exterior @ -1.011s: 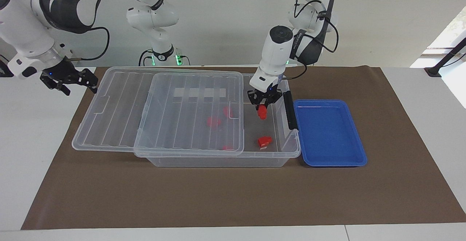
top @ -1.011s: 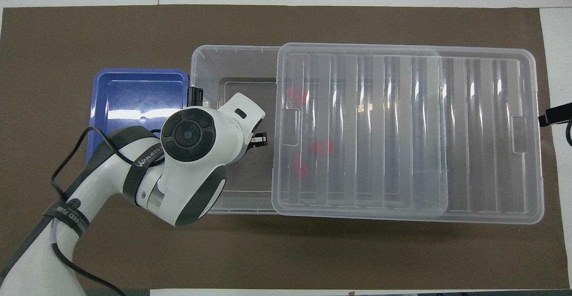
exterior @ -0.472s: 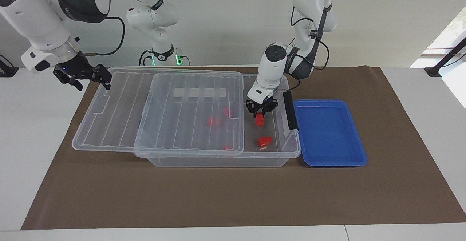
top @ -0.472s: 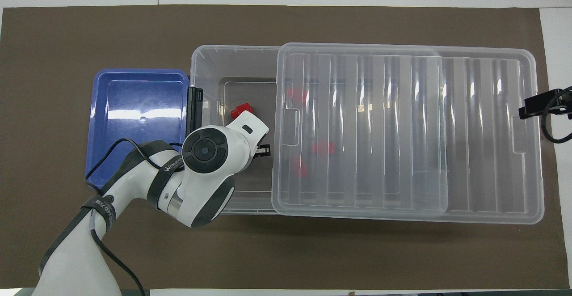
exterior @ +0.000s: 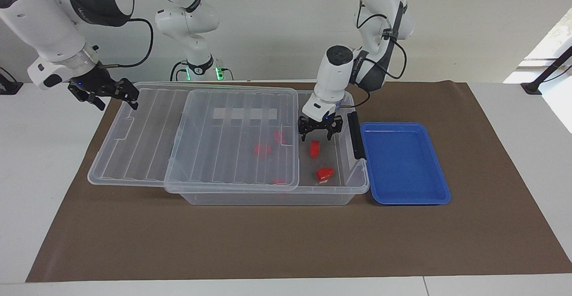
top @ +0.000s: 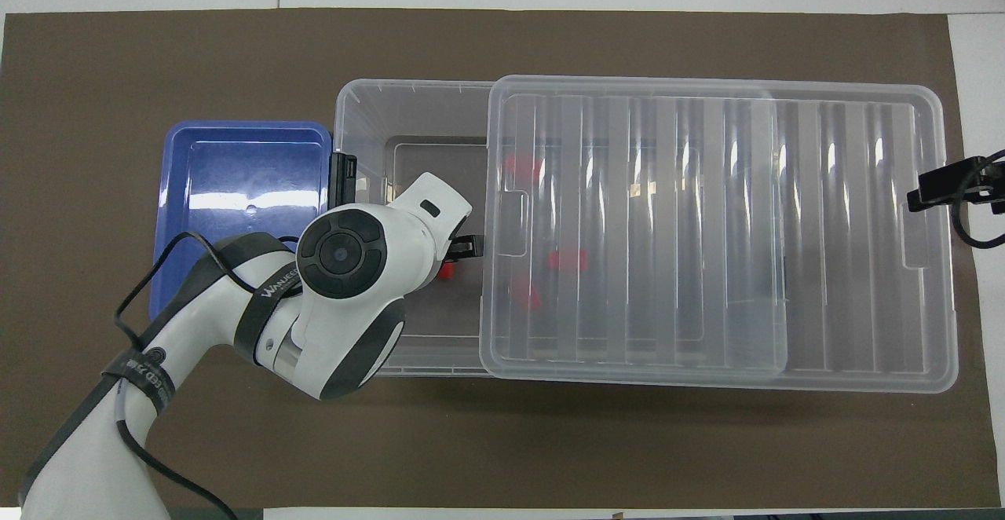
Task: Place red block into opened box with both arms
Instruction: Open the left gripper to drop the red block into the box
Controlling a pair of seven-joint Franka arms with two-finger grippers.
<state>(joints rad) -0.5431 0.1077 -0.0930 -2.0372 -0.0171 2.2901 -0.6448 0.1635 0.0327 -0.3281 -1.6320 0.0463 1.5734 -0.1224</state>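
Note:
The small red block [exterior: 314, 149] lies loose on the floor of the clear box [exterior: 355, 184], in the uncovered part at the left arm's end; from overhead the red block [top: 447, 270] peeks out beside the wrist. My left gripper [exterior: 318, 131] hangs just above it, open and holding nothing. The ribbed clear lid [exterior: 232, 139] rests slid toward the right arm's end, covering most of the box. My right gripper [exterior: 114, 99] hovers open at that end of the lid, holding nothing.
A chunkier red piece [exterior: 325, 174] lies in the open part of the box, and more red pieces [exterior: 262, 149] show through the lid. A black latch [exterior: 355, 135] sits on the box's end wall, with a shallow blue tray [exterior: 402, 162] beside it.
My left gripper went lower into the box, opened and let go of the red block, which now lies on the box floor. The right gripper moved up to the lid's end, then held still.

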